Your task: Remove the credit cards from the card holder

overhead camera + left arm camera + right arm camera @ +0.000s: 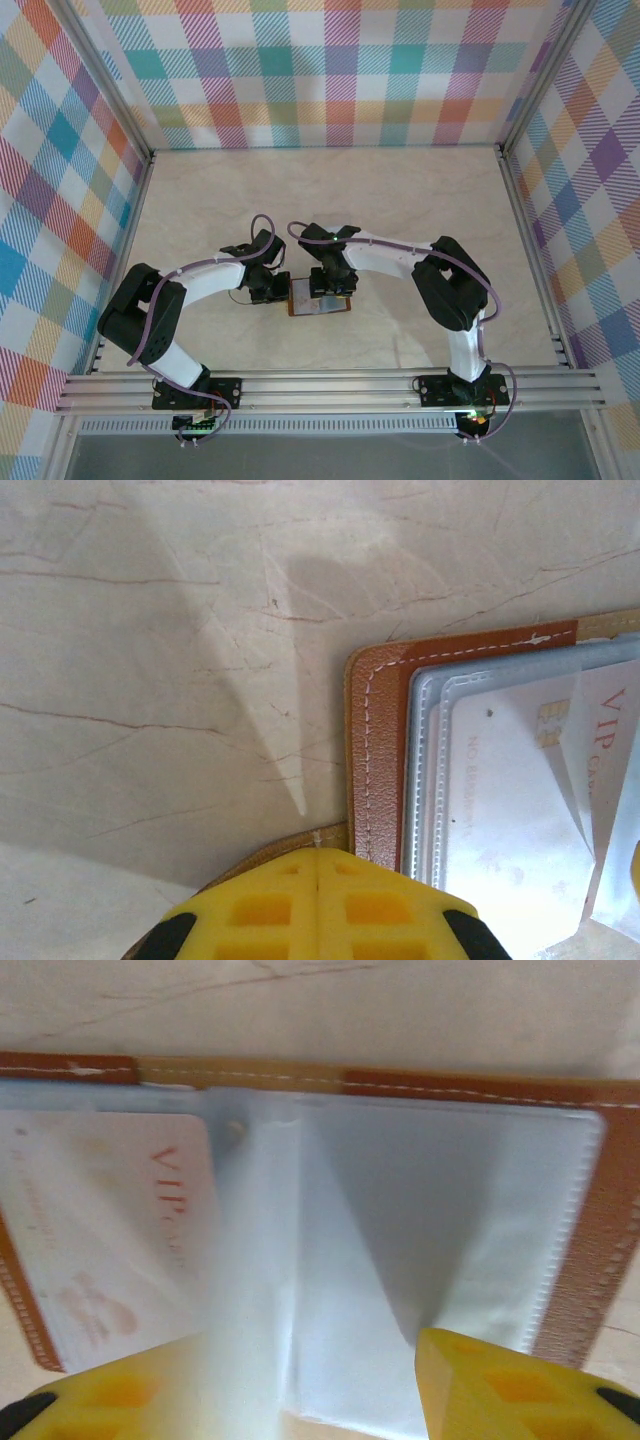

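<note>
The card holder [318,300] is lying open and flat on the bench [420,210], a little toward six o'clock of its middle, brown leather border framing clear plastic sleeves [400,1260]. The credit cards [500,810] are sitting inside those sleeves, none yet out; a pale one printed "VIP" [110,1230] is showing through the plastic on the half at nine o'clock in the right wrist view.

The left hand [317,890], at the holder's nine o'clock in the overhead view, is clenched with its fingers pressed together, bearing on the leather edge; whether it is pinching the flap or only pinning it cannot be told. The right hand [290,1370] is hovering over the holder from twelve o'clock, released, jaws standing apart with a loose sleeve leaf rising between them.

The step in hand appears to be reaching for the first card while the holder is being steadied. The next move is likely calling for the right hand to find a card's exposed edge, not the sleeve, and close on that.
</note>
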Action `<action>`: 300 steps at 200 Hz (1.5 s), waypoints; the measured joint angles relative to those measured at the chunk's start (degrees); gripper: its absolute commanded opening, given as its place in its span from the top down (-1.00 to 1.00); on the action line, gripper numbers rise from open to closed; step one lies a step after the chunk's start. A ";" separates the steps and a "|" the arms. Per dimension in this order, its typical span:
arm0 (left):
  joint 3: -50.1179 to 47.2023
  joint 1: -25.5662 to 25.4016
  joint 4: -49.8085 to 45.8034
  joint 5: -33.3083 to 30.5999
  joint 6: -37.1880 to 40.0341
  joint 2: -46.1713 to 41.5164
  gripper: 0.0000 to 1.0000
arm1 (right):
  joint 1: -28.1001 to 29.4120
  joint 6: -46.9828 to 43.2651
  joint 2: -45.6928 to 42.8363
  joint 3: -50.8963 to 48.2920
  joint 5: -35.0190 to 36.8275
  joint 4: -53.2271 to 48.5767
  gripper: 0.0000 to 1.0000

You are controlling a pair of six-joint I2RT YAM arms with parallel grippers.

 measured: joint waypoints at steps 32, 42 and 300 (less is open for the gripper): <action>0.00 0.04 -0.02 0.00 0.00 -0.02 0.89 | 0.00 -0.11 0.00 0.04 3.45 -2.38 -0.01; 0.00 0.04 -0.04 0.00 0.00 -0.11 0.89 | 0.00 -0.28 0.00 0.04 4.76 -3.04 -0.01; 4.37 -2.89 -2.10 5.18 -1.53 3.10 0.94 | -7.48 -2.51 -2.80 -9.55 -20.98 20.33 0.62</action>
